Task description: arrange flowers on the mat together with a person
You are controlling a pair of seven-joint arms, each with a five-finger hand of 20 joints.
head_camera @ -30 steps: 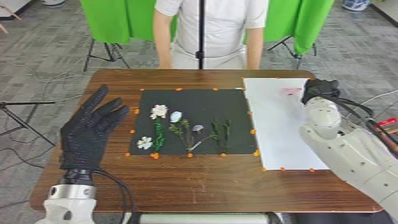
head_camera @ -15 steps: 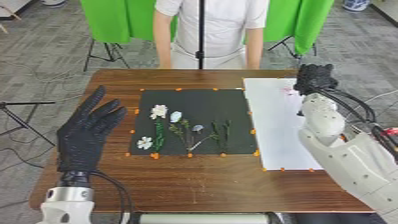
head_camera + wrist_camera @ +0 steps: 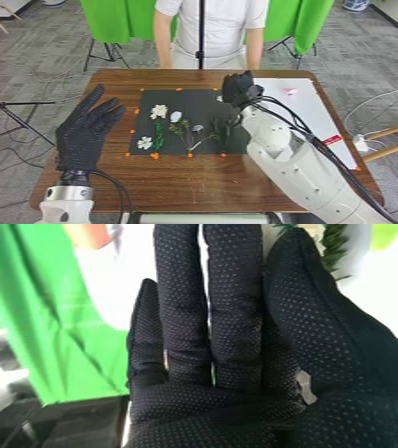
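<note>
In the head view, my right hand is over the right side of the black mat, with a white flower at its finger side. The right wrist view has my right hand with thumb and fingers pinching the flower; its white bloom and green leaves show past the thumb tip. On the mat lie white flowers, a pale bloom, a small purplish one and green stems. My left hand stays left of the mat, fingers straight.
A white sheet lies right of the mat, bearing a small pink bloom. Orange dots line the mat's edges. Across the table a person stands with arms down. A thin dark pole rises behind the table's far edge.
My right hand has moved left from the white sheet to above the mat, the white flower now showing beside it. My left hand has barely moved.
</note>
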